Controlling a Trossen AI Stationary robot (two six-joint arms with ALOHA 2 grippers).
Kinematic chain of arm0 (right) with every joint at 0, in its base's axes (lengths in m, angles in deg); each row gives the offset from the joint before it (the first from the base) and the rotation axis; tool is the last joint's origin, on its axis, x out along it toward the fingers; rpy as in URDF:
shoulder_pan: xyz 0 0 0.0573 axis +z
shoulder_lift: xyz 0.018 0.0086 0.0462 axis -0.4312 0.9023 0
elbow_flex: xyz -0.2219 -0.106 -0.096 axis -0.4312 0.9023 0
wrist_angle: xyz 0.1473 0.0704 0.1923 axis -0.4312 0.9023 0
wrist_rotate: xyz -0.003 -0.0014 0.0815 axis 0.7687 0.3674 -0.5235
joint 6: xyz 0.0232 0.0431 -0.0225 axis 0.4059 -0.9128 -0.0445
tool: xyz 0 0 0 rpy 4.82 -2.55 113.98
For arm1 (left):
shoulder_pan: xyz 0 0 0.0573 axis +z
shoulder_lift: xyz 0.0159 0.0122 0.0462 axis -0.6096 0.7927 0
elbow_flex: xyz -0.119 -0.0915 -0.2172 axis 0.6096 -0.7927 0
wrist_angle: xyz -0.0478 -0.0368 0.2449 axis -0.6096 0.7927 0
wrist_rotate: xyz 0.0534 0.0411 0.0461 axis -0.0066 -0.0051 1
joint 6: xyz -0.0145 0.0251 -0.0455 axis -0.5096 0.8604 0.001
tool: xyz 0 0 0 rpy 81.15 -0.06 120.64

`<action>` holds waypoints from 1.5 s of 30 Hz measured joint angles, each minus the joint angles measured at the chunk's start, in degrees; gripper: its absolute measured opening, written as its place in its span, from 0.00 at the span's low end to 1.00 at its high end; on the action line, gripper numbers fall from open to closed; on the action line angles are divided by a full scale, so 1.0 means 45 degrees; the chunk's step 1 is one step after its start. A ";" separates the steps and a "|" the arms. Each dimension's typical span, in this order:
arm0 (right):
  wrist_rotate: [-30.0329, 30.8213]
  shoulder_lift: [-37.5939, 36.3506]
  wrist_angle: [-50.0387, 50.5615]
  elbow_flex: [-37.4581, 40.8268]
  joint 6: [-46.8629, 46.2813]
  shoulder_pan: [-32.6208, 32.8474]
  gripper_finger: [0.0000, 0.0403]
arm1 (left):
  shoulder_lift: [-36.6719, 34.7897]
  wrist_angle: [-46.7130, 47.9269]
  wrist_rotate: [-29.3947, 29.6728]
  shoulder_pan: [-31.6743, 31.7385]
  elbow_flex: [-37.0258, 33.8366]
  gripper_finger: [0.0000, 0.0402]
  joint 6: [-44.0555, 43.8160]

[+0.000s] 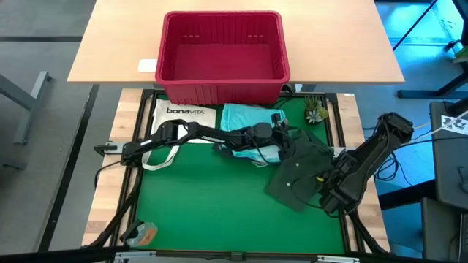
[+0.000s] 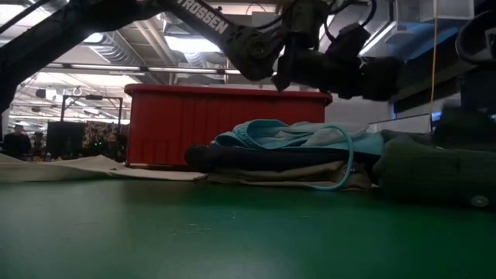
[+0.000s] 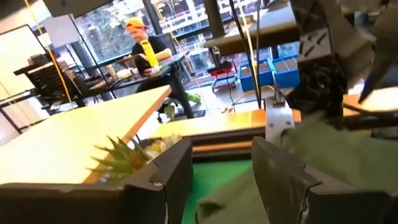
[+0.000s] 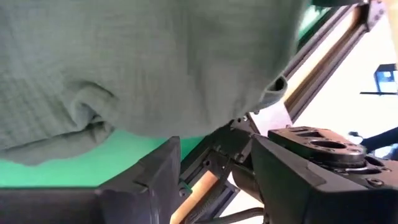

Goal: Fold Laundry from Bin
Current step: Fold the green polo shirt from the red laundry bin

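1. The dark green garment lies rumpled at 4 o'clock on the mat, below the bin.
2. It looks soft, light and floppy; take hold at hems or corners.
3. The left gripper hovers at its 11 o'clock edge, fingers spread, empty.
4. The right gripper sits at its 4 o'clock edge, fingers spread, empty.

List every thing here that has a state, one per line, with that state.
Bin: upright, empty.
Green garment: crumpled on the mat, not folded.
Turquoise garment: lying in the pile near the bin, folded.
Tote bag: lying flat.
Left pincer: open, holding nothing, by the green garment.
Right pincer: open, holding nothing, at the green garment's edge.
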 joint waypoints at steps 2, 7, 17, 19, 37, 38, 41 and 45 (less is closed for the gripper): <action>-0.0007 -0.0373 -0.0015 0.0000 0.0000 0.0002 0.49 | 0.0000 0.0097 -0.0186 -0.0043 0.0321 0.40 -0.0005; -0.0010 -0.1515 0.0006 0.0000 -0.0129 -0.0003 0.49 | -0.0010 0.0915 -0.1123 -0.0464 0.1374 0.40 0.0053; 0.0019 -0.2872 -0.0390 -0.0005 -0.0363 0.0002 0.49 | -0.0010 0.7235 -0.1433 -0.1545 0.3792 0.35 -0.0324; 0.0024 -0.2882 -0.0661 -0.0005 -0.0205 0.0002 0.49 | -0.0010 0.8310 -0.1687 -0.1849 0.4006 0.34 -0.0356; 0.1243 -0.2878 -0.2756 -0.0005 0.1146 0.0002 0.49 | 0.0730 1.0708 -0.1511 -0.4192 0.4031 0.26 -0.2056; 0.1243 -0.2878 -0.2832 -0.0005 0.1146 0.0002 0.49 | 0.0848 1.0620 -0.1197 -0.4217 0.4009 0.26 -0.2175; 0.1248 -0.2878 -0.2937 -0.0005 0.1146 0.0002 0.49 | 0.1141 0.9784 -0.0265 -0.4221 0.3993 0.24 -0.2504; 0.1350 -0.2874 -0.3064 -0.0005 0.1361 0.0002 0.49 | 0.1404 0.9085 0.0005 -0.4109 0.4061 0.22 -0.3031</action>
